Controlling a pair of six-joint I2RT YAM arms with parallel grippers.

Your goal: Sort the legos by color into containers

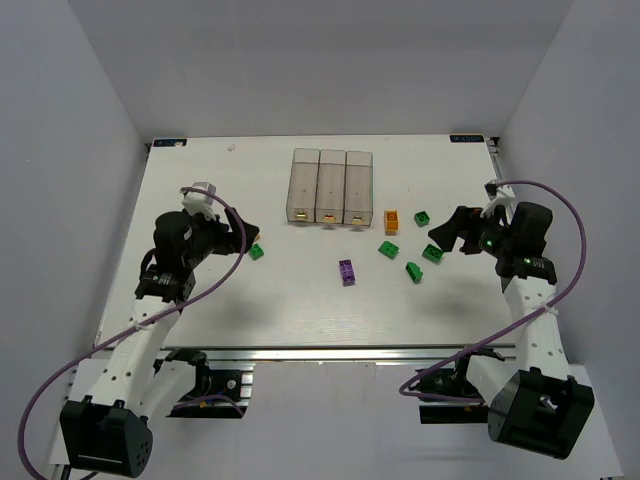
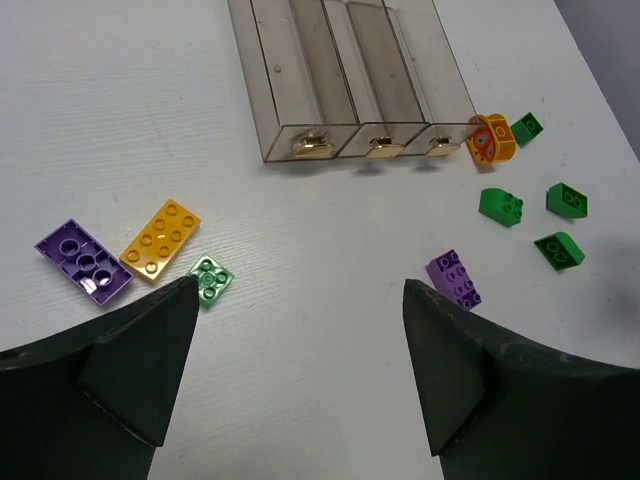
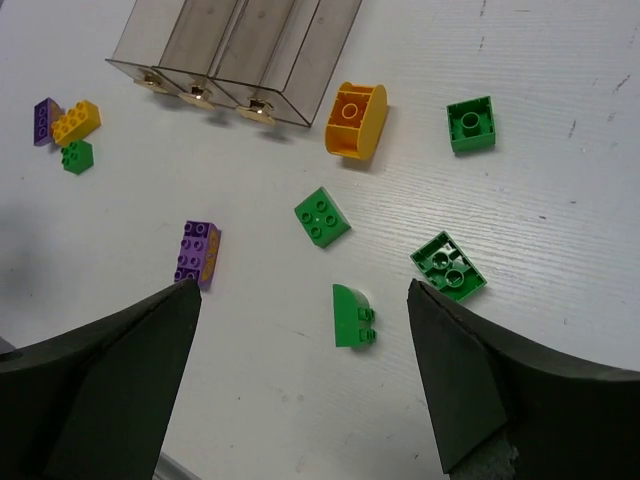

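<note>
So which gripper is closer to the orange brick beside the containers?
Right. The right gripper is just right of the orange brick; the left gripper is left of the containers.

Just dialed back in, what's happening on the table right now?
Nothing is held yet. The left gripper and right gripper both hang open above the table. The three clear bins look empty. A purple plate, yellow plate and small green plate lie by the left gripper. A purple brick sits mid-table. An orange brick and four green bricks lie near the right gripper.
</note>
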